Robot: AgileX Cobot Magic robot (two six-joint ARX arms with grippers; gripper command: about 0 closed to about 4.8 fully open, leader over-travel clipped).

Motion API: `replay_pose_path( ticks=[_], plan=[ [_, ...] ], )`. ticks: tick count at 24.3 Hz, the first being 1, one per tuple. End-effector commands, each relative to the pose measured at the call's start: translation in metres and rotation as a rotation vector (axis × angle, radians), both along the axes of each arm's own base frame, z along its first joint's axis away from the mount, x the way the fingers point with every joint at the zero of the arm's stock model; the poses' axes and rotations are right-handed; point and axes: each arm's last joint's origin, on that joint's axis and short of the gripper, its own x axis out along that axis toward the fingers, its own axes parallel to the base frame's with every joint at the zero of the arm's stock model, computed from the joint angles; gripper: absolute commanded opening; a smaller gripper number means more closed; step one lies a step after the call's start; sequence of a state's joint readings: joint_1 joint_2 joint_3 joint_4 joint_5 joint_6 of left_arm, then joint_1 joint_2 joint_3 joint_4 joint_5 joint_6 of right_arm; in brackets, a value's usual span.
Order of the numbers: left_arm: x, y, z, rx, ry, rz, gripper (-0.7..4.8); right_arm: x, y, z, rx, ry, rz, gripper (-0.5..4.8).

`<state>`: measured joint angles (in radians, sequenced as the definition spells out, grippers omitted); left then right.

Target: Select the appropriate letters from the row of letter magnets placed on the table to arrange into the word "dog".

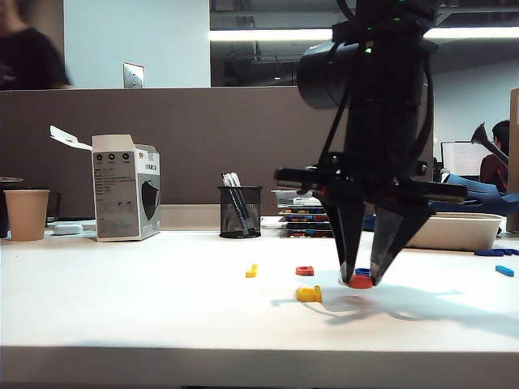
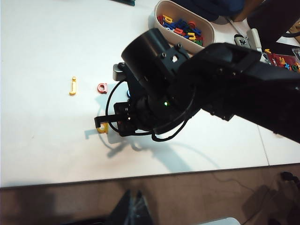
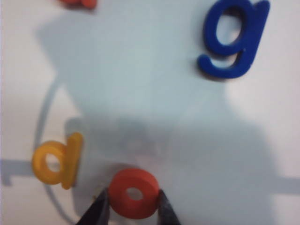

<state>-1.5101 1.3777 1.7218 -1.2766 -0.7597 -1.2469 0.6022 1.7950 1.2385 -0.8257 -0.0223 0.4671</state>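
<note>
Red "o" (image 3: 134,193) is pinched in the right hand (image 3: 133,208), low over the counter (image 1: 122,308) just beside the yellow "d" (image 3: 57,160). Set it flat, close, level with it. Left hand empty.

The right claw (image 1: 371,279) stands low over the counter (image 1: 122,308), its fingers pinching the red "o" (image 3: 134,193), and its arm fills the space above the counter's middle. Just beside the "o" lies the yellow "d" (image 3: 57,160), leaving only a narrow gap there. The blue "g" (image 3: 234,40) lies well apart, with bare counter between. The thin yellow letter (image 1: 252,271) and small red letter (image 1: 305,271) lie farther back, apart from each other. The front-left counter is open. A pen cup (image 1: 240,211), box (image 1: 123,188) and paper cup (image 1: 27,214) line the back edge; a tray (image 1: 454,231) stands back right. The left claw is shut and empty.
</note>
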Motion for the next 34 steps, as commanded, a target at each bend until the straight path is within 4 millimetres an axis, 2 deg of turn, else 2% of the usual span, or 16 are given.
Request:
replay_pose_path(
  ticks=[1, 5, 7, 10, 11, 12, 14, 22, 25, 27, 30, 34],
  plan=[
    [0.000, 0.001, 0.001, 0.001, -0.005, -0.002, -0.05, -0.001, -0.001, -0.004, 0.005, -0.013, -0.005, 0.95],
    [0.000, 0.001, 0.001, 0.001, -0.005, -0.002, -0.05, -0.004, -0.002, -0.010, 0.000, -0.005, -0.005, 0.95],
    [0.000, 0.001, 0.001, 0.001, -0.005, -0.001, -0.05, -0.005, -0.003, -0.012, -0.004, 0.000, -0.005, 1.23],
    [0.000, 0.001, 0.001, 0.001, -0.005, -0.002, -0.05, -0.005, -0.003, -0.012, -0.003, -0.002, -0.005, 1.23],
    [0.000, 0.001, 0.001, 0.001, -0.005, -0.002, -0.05, -0.004, -0.003, -0.012, 0.000, -0.005, -0.005, 1.42],
    [0.000, 0.001, 0.001, 0.001, -0.005, -0.002, -0.05, -0.004, -0.002, -0.011, 0.005, -0.009, -0.004, 1.92],
    [0.000, 0.001, 0.001, 0.001, -0.005, -0.002, -0.05, -0.003, -0.002, -0.011, 0.007, -0.012, -0.004, 2.14],
    [0.000, 0.001, 0.001, 0.001, -0.005, -0.002, -0.05, -0.003, -0.001, -0.009, 0.018, -0.013, -0.002, 2.17],
    [0.000, 0.001, 0.001, 0.001, -0.005, -0.002, -0.05, 0.001, 0.001, 0.003, 0.021, -0.019, -0.001, 2.17],
    [0.000, 0.001, 0.001, 0.001, -0.005, -0.002, -0.05, 0.009, 0.006, 0.023, 0.033, -0.061, 0.005, 2.16],
    [0.000, 0.001, 0.001, 0.001, -0.005, -0.002, -0.05, 0.014, 0.007, 0.037, 0.021, -0.102, 0.015, 2.16],
    [0.000, 0.001, 0.001, 0.001, -0.005, -0.002, -0.05, 0.026, -0.002, 0.051, -0.015, -0.164, -0.033, 2.16]
  ],
)
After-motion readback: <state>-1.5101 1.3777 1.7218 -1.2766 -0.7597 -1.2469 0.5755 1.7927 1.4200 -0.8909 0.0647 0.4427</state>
